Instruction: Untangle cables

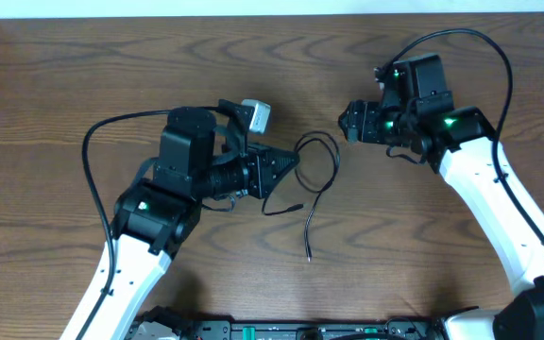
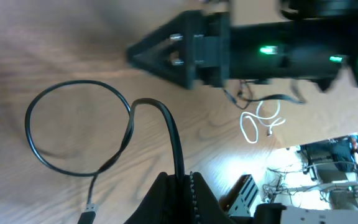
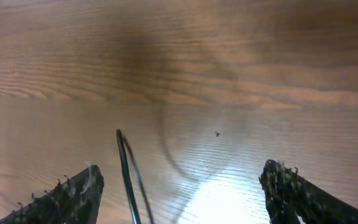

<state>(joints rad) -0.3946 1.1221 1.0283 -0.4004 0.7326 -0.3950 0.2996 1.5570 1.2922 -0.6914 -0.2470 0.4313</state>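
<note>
A thin black cable [image 1: 321, 161] hangs in a loop over the table's middle, with two loose ends trailing toward the front [image 1: 308, 247]. My left gripper [image 1: 291, 166] is shut on this cable. In the left wrist view the cable [image 2: 79, 127] runs from the jaws [image 2: 180, 196] into a round loop, with a plug end [image 2: 88, 211] beside it. A white cord [image 2: 258, 122] lies coiled under the right arm; it is hidden overhead. My right gripper [image 1: 349, 121] is open above the table to the right of the loop. A thin black cord [image 3: 125, 174] stands between its fingers [image 3: 182, 202], near the left one.
The wooden table [image 1: 83, 76] runs out to all sides. The right arm's body [image 2: 266, 50] hangs across the top of the left wrist view. Thicker black arm cables arc over each arm [image 1: 93, 142]. The table's front edge has equipment below it [image 2: 328, 174].
</note>
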